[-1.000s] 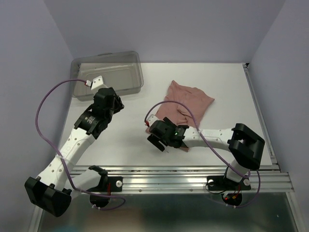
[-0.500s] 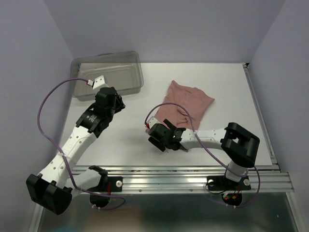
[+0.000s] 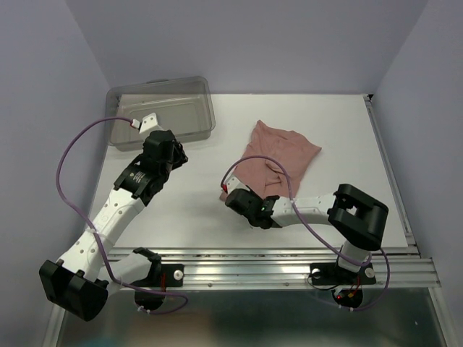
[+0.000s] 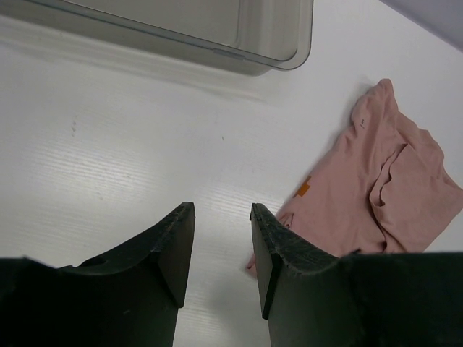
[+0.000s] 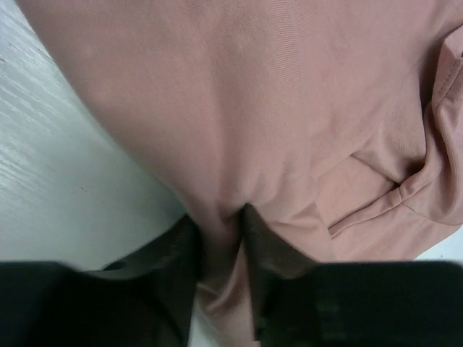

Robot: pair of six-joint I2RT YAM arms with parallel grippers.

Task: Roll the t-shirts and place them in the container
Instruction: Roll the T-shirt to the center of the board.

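Observation:
The dusty-pink t-shirt [image 3: 283, 155] lies crumpled on the white table, right of centre. It also fills the right wrist view [image 5: 253, 101]. My right gripper [image 3: 240, 196] is down at the shirt's near left edge. Its jaws [image 5: 221, 217] are shut on a pinched fold of the pink cloth. My left gripper [image 3: 171, 149] hovers over bare table to the left of the shirt. It stands open [image 4: 221, 213] with nothing between its fingers. In the left wrist view, the shirt [image 4: 369, 188] shows a small orange mark [image 4: 304, 189] near its edge.
A clear grey plastic bin [image 3: 163, 108] stands at the back left, its near corner [image 4: 278, 47] just beyond my left gripper. The table's metal rail [image 3: 289, 269] runs along the near edge. Purple cables loop from both arms.
My right gripper has dropped onto the shirt's near left edge and closed from wide open onto a fold of cloth. The left arm has hardly moved.

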